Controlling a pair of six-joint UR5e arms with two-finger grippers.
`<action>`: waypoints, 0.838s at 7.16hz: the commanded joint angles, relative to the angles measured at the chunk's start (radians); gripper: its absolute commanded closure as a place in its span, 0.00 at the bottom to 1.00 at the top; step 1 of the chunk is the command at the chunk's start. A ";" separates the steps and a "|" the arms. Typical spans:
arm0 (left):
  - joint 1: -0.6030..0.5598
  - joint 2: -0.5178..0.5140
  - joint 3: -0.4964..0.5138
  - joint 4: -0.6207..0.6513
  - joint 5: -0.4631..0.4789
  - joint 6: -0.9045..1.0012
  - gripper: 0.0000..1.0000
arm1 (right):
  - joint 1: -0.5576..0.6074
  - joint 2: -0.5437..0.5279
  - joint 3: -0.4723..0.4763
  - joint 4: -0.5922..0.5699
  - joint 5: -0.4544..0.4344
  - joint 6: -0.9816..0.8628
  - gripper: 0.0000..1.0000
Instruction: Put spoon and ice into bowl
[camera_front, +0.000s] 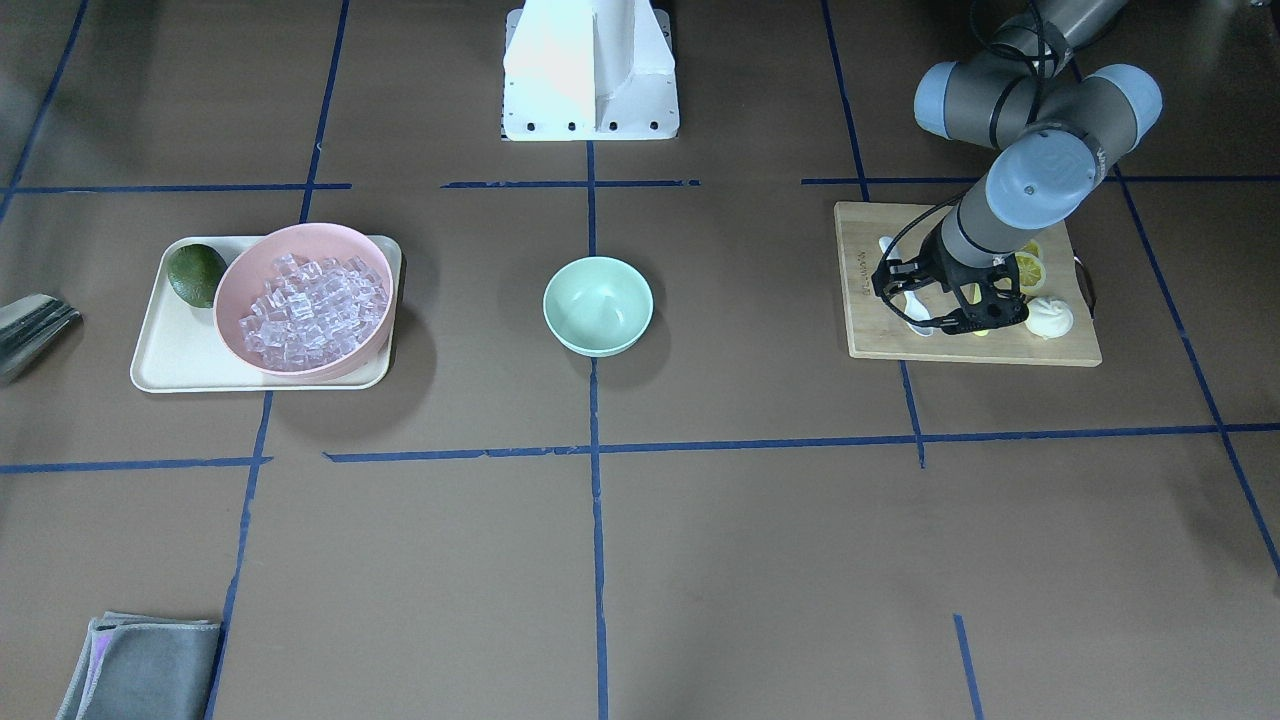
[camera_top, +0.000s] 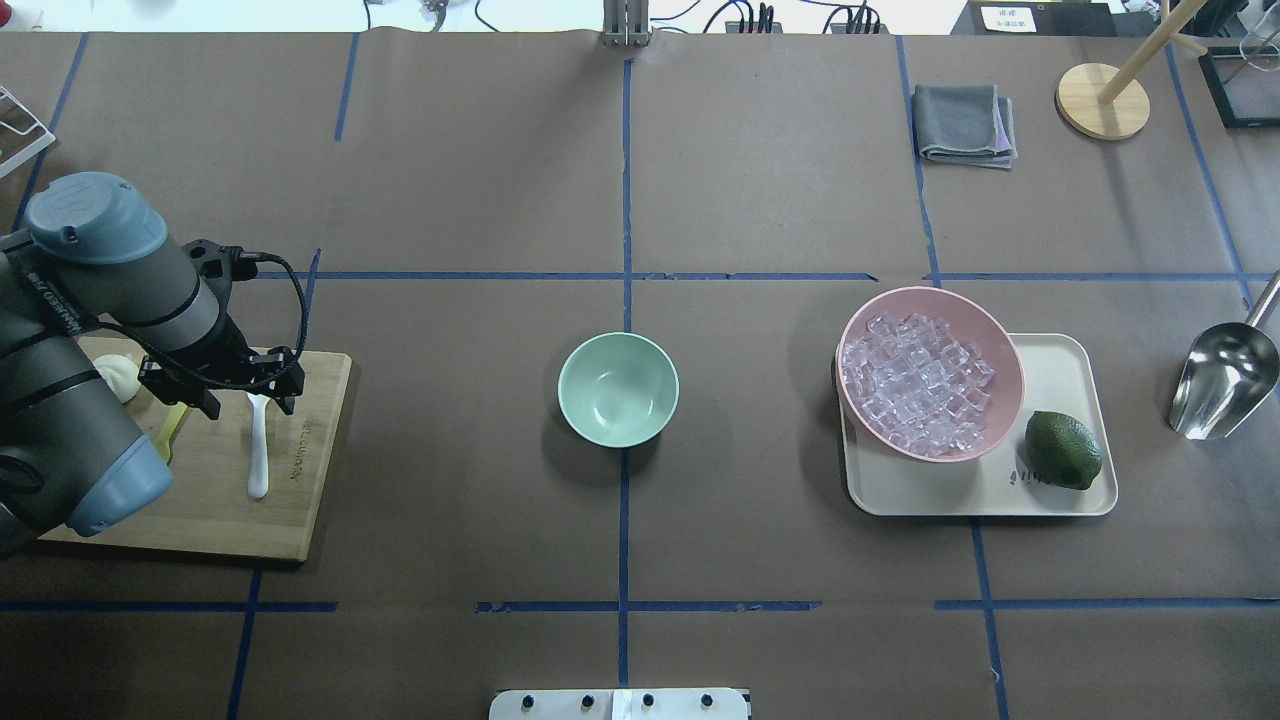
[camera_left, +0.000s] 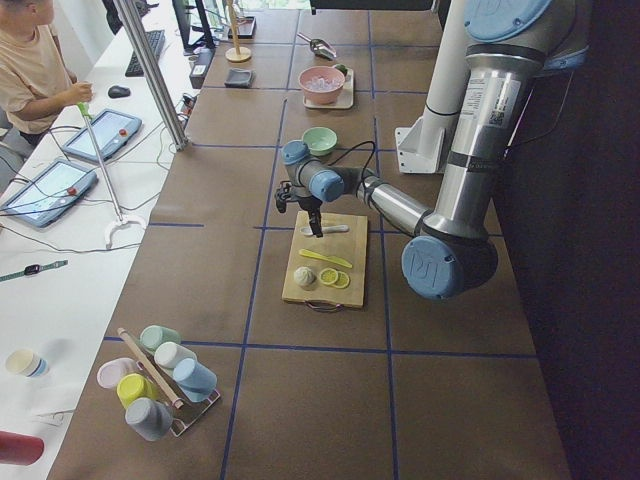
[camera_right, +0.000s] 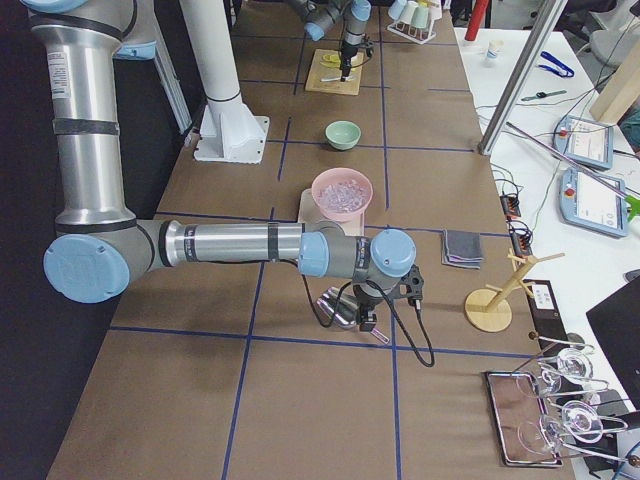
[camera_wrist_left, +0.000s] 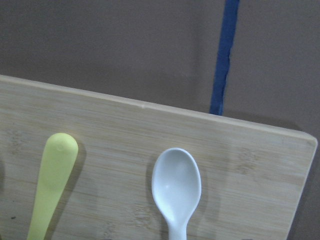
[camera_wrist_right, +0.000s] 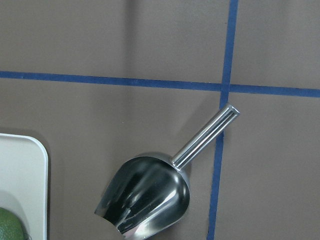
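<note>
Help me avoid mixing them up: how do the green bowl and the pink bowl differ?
The green bowl is smaller; the pink bowl is wider. The green bowl is empty; the pink bowl holds ice. The green bowl sits on the table; the pink bowl rests on a cream tray. Both are round, plain and upright.

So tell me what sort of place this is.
Most likely a robotics lab workstation staged with kitchen props, not a real kitchen. The table is papered brown and gridded with blue tape, and a person is at tablet-like control screens on a cabled side bench.
</note>
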 joint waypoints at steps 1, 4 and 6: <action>0.006 -0.010 0.014 -0.002 0.000 -0.002 0.19 | -0.011 0.001 0.001 0.001 0.000 0.000 0.00; 0.011 -0.018 0.021 -0.002 -0.001 -0.003 0.63 | -0.014 0.003 0.006 0.001 0.002 0.002 0.00; 0.011 -0.018 0.014 -0.003 -0.004 0.004 1.00 | -0.014 0.003 0.006 0.001 0.002 0.002 0.00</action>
